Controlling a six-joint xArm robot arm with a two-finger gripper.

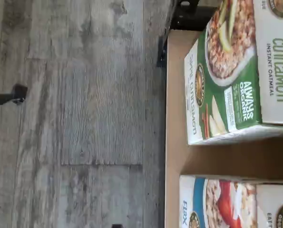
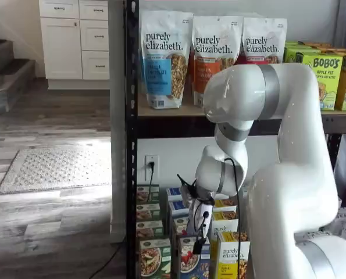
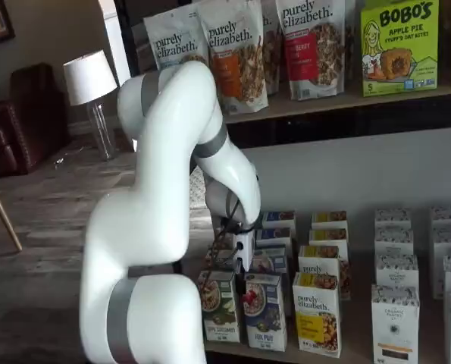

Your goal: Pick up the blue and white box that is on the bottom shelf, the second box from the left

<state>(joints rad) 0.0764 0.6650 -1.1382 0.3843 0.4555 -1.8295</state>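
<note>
1. The pincer [image 2: 199, 235] hangs low in front of the bottom shelf [image 3: 346, 350]; its fingers show side-on, and I judge them wide apart, holding nothing.
2. The blue box [image 3: 264, 311] stands just below and beyond the pincer, between a green box [image 3: 218, 305] and a yellow box [image 3: 317, 312].
3. Centre over the blue box before descending, so neither finger clips a neighbour.
4. Close only once both fingers straddle its sides.

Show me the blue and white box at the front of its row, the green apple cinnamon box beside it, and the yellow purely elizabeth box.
blue and white box [image 3: 264, 309]: a shelf view, its front face.
green apple cinnamon box [image 3: 220, 305]: a shelf view, its front face.
yellow purely elizabeth box [image 3: 317, 313]: a shelf view, its front face.
</note>
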